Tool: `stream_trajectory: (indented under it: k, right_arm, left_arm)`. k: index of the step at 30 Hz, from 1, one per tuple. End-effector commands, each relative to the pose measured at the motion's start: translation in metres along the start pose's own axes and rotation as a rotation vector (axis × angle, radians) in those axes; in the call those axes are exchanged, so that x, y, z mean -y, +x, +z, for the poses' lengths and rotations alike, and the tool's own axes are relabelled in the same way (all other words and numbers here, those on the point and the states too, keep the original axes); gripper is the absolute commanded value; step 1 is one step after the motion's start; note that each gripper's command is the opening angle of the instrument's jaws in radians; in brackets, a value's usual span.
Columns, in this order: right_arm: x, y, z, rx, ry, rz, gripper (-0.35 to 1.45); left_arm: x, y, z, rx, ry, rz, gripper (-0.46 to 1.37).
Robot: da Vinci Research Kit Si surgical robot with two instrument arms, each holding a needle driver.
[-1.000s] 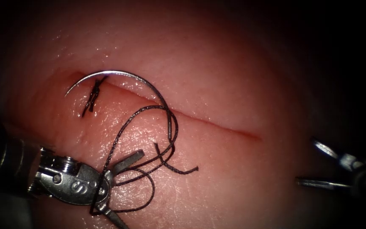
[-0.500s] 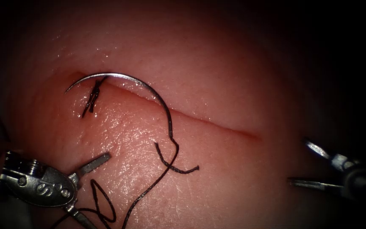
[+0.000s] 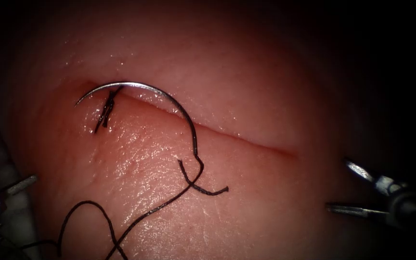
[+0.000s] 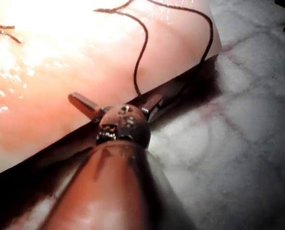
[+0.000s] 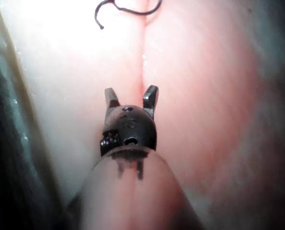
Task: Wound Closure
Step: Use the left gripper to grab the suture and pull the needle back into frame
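The left end effector [image 4: 117,103] is seen with jaws spread wide at the tissue's edge over the worktop [image 4: 238,143]; nothing is gripped, though the thread [image 3: 136,221] passes close by one jaw. The right end effector [image 3: 357,190] is held less widely agape and empty, right of the cut [image 3: 246,139]. The needle [image 3: 169,103] is found lying loose on the tissue [image 3: 246,86], arched along the cut's left end beside a knotted stitch [image 3: 106,110]. Steel, thin, stiff and slick: a hold on its mid-curve is judged steadiest. The thread, dark and braided, is limp and light. The tissue looks wet, glossy, soft and yielding.
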Motion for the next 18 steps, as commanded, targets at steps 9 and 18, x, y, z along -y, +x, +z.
stream_trajectory:
  k: [9, 18]
  right_arm:
    - [0.0002, 0.0002, 0.0005, -0.002, 0.018, 0.001, 1.17]
    - [0.0002, 0.0001, 0.0011, -0.002, 0.016, 0.001, 1.18]
  left_arm:
    - [0.0014, 0.0063, -0.0069, -0.057, 0.018, 0.028, 1.3]
    - [0.0044, 0.012, -0.0063, -0.103, 0.097, 0.016, 1.14]
